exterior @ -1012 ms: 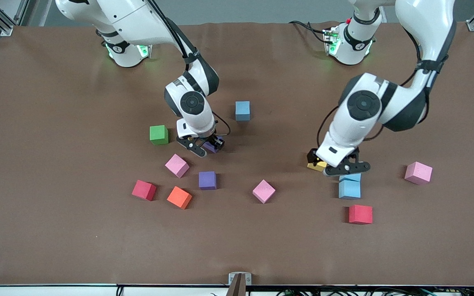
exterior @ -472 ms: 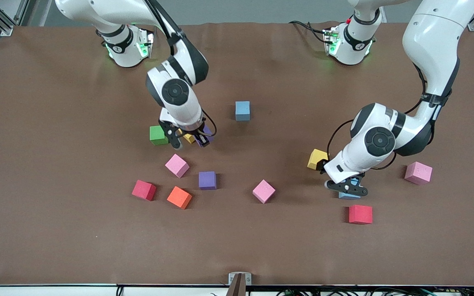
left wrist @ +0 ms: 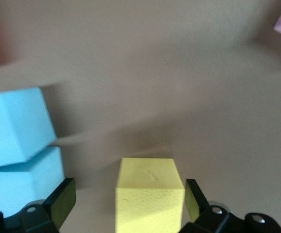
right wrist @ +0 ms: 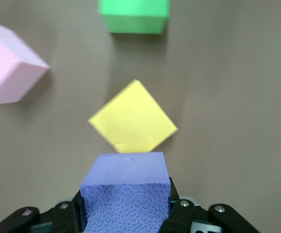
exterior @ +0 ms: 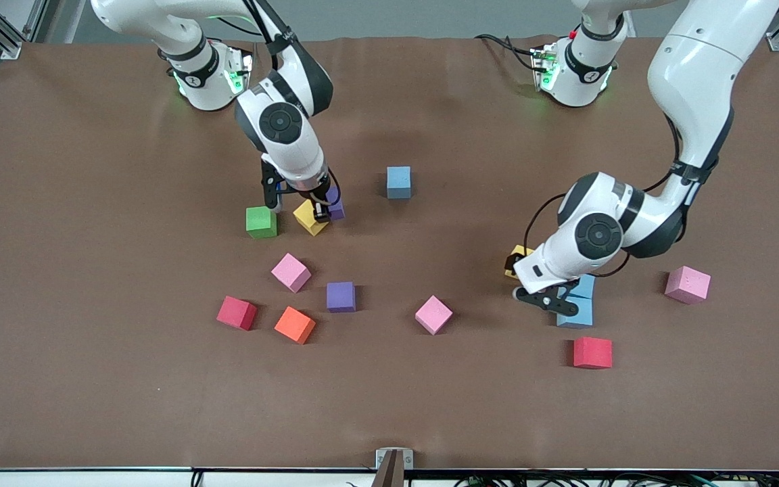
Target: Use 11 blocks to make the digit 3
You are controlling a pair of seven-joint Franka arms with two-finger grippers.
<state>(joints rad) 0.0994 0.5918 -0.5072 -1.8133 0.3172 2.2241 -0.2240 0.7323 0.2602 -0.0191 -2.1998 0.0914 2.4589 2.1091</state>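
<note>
Foam cubes are scattered everywhere, no 3 formed yet (basically everything's left). My right gripper point(exterior: 300, 206) pinches a purple cube point(right wrist: 126, 191) over the yellow cube point(exterior: 310, 217) beside the green cube point(exterior: 261, 221). My left gripper point(left wrist: 131, 206) hangs open around another yellow point(left wrist: 149, 194), blue cubes point(exterior: 575, 304) crowding it.

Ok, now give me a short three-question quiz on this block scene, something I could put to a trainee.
1. What does the right gripper hold? A. a yellow cube B. the purple cube C. a green cube
2. True or false: the left gripper is shut on a blue cube.
3. What colour is the cube lying nearest the front camera?

Key
1. B
2. False: its fingers stand open.
3. Red: the red cube.
</note>
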